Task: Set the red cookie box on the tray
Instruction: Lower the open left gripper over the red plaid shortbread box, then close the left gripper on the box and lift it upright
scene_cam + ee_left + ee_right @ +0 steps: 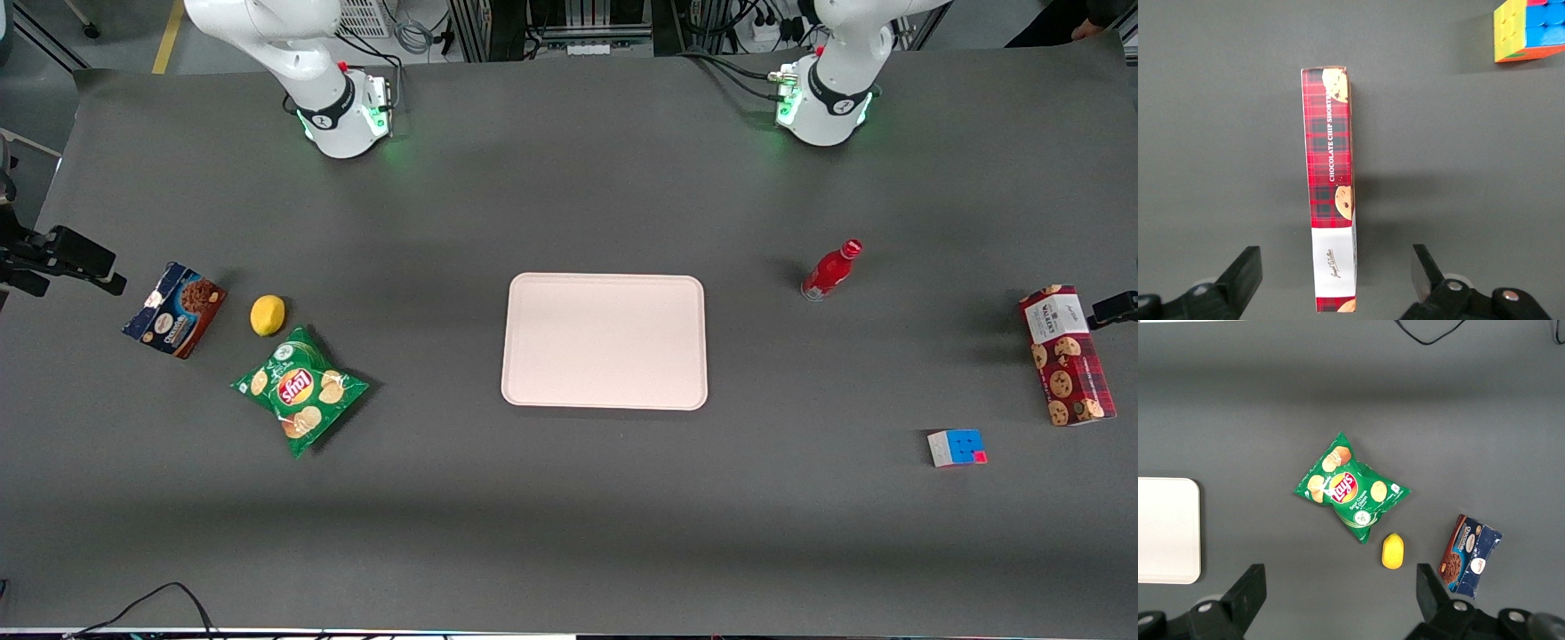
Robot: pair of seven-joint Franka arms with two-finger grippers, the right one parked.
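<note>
The red cookie box (1065, 356) lies on the table toward the working arm's end, apart from the tray. It is a long dark-red tartan carton with cookie pictures and a white label end. The pale pink-beige tray (605, 341) sits empty at the table's middle. My left gripper (1336, 280) hangs above the box's white label end with its fingers (1245, 273) open wide on either side, not touching the box (1330, 193). In the front view only a dark part of the gripper (1116, 308) shows at the picture's edge beside the box.
A colour cube (957, 447) sits nearer the front camera than the box and also shows in the left wrist view (1528, 30). A red bottle (831, 269) stands between box and tray. A chips bag (300, 389), lemon (268, 315) and blue-and-brown cookie box (174, 308) lie toward the parked arm's end.
</note>
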